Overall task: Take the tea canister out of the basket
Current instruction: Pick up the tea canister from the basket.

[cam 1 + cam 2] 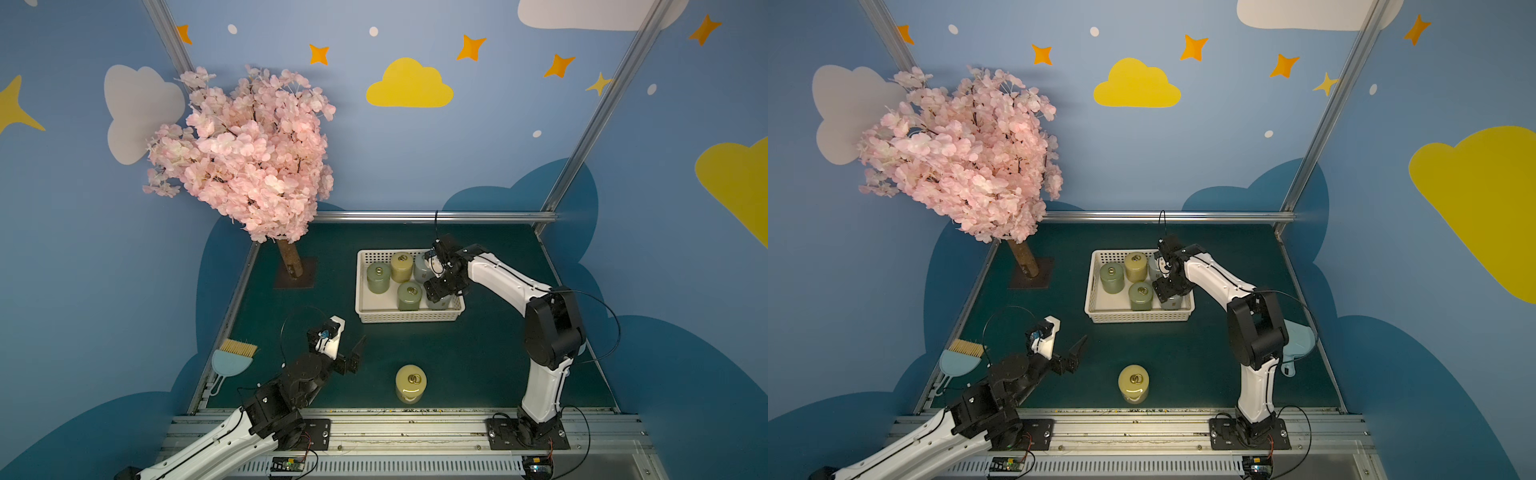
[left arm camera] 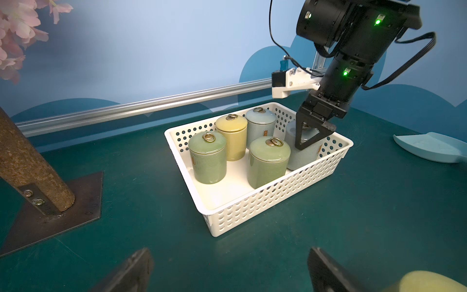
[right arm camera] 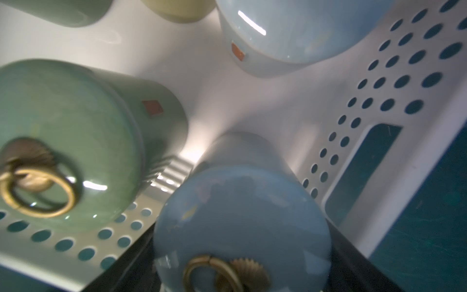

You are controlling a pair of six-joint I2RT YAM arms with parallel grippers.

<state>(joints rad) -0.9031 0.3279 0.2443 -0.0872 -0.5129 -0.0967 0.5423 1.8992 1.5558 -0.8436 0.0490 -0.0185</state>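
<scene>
An upright pale blue tea canister [image 1: 439,303], in the lower right corner of the white perforated basket [image 1: 409,321] at the centre of both top views, is straddled from above and clasped at its lid by the right gripper [image 1: 436,291], while the left gripper [image 1: 356,356] is seen wide open, well apart at lower left.

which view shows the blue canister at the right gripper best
Right wrist: the blue canister is at the lower middle, lid, ring and side unblocked, if blurred. Left wrist shows its body, the right gripper hiding the lid. Both top views show a sliver.
</scene>
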